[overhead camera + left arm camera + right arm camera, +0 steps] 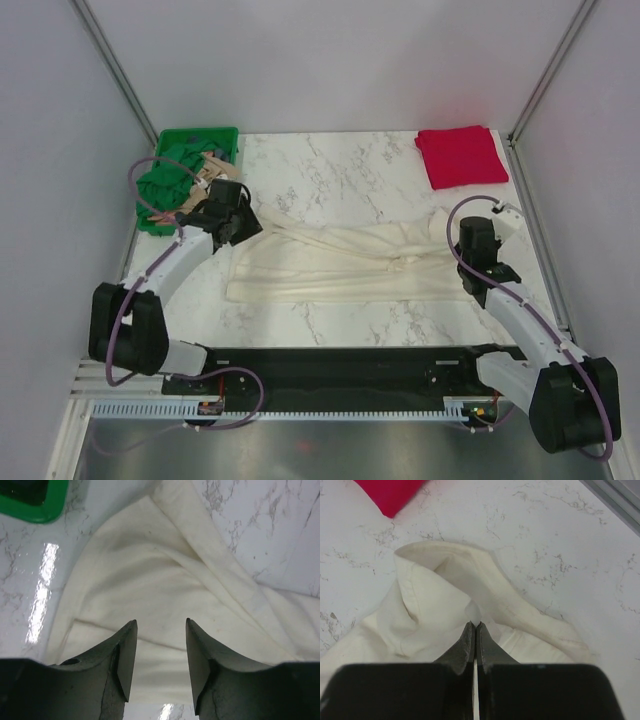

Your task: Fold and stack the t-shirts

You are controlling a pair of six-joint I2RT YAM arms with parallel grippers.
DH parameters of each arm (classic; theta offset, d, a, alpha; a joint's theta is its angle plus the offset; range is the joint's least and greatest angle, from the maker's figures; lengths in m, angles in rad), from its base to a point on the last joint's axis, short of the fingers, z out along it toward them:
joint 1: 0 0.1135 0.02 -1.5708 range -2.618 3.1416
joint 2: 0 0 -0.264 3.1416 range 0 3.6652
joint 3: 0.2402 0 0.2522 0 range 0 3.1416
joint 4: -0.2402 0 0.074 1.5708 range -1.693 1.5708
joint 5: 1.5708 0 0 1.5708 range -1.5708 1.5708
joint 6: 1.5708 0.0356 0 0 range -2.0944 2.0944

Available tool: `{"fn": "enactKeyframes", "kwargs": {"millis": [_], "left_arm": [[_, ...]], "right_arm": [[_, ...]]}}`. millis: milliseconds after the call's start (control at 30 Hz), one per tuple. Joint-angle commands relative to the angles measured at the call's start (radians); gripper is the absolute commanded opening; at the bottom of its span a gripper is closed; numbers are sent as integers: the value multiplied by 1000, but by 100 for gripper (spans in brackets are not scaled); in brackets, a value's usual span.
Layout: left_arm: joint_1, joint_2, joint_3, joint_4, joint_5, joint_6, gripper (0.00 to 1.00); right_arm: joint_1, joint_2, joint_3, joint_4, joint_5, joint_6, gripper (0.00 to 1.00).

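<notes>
Cream t-shirt (330, 265): light, limp, likely to sag. Right gripper (475, 630) pinched shut on its tented fold. Left gripper (161, 645) half-wide and empty; best take the folded edge just ahead of its fingertips.

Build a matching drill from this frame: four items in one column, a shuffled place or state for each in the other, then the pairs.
Column 1
1. red shirt
2. cream shirt
3. crate
4. left end effector

Column 2
A. open
B. far left corner
C. folded, far right corner
D. spread out, centre of the scene

Pairs: 1-C, 2-D, 3-B, 4-A
</notes>
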Motion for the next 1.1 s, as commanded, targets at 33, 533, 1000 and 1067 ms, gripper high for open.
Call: {"fn": "enactKeyframes", "kwargs": {"millis": [33, 533, 1000, 1067], "left_arm": [[-5, 182, 152, 126, -129, -5, 48], [4, 549, 430, 116, -197, 43, 42], [15, 669, 470, 157, -187, 43, 42], [16, 687, 486, 157, -183, 40, 42]], "right_arm": [[-4, -33, -22, 45, -65, 14, 0], [-3, -7, -57, 111, -183, 17, 0], [-3, 44, -61, 126, -224, 23, 0], [-3, 47, -67, 149, -235, 25, 0]]}}
